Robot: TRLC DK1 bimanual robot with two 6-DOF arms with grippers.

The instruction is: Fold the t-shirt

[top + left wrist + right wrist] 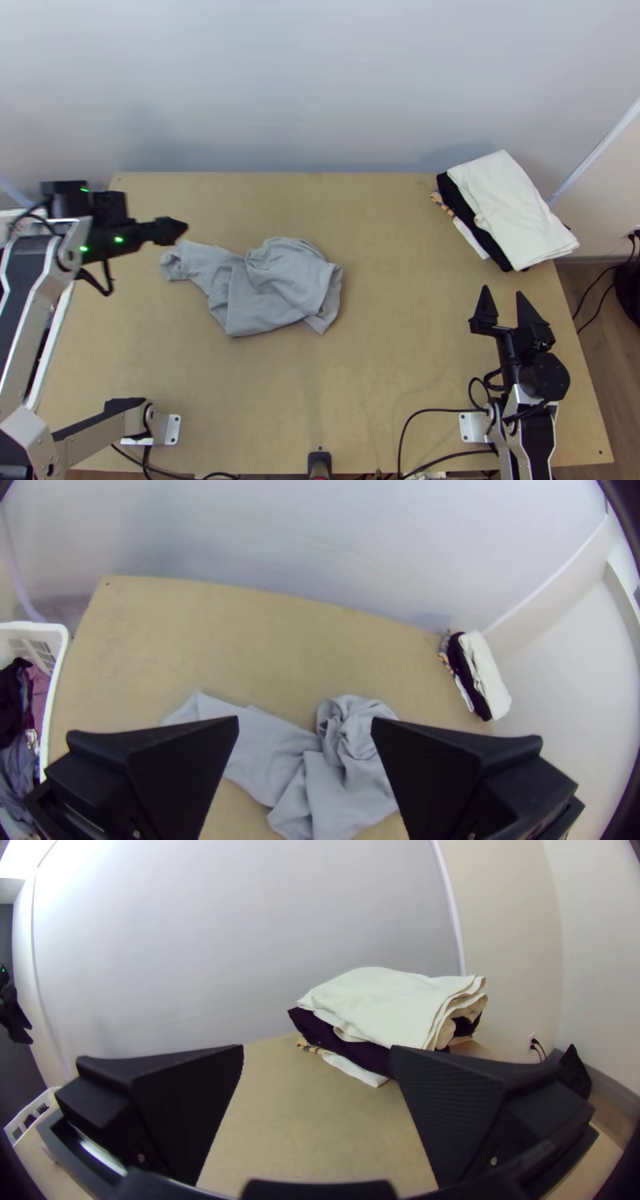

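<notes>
Left end effector [178, 230]: fingers spread wide, grip empty, near narrow end of grey t-shirt [280, 292]. Right end effector [502, 292]: wide open, grip empty, near folded stack [512, 212]. T-shirt bunched, left of middle on tabletop [400, 344]; layers hard to trace. Left wrist view: fingers hide parts of t-shirt; laundry basket [55, 680] cut off at edge.

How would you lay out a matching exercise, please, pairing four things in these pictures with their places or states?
Column one
1. Grey T-shirt
2. White cloth
3. Basket
4. Right gripper

Column two
A. Beside the table, holding clothes
B. Open, with nothing between its fingers
C. Bunched on the tabletop
D. Folded, topmost on a stack

Pairs: 1-C, 2-D, 3-A, 4-B
</notes>
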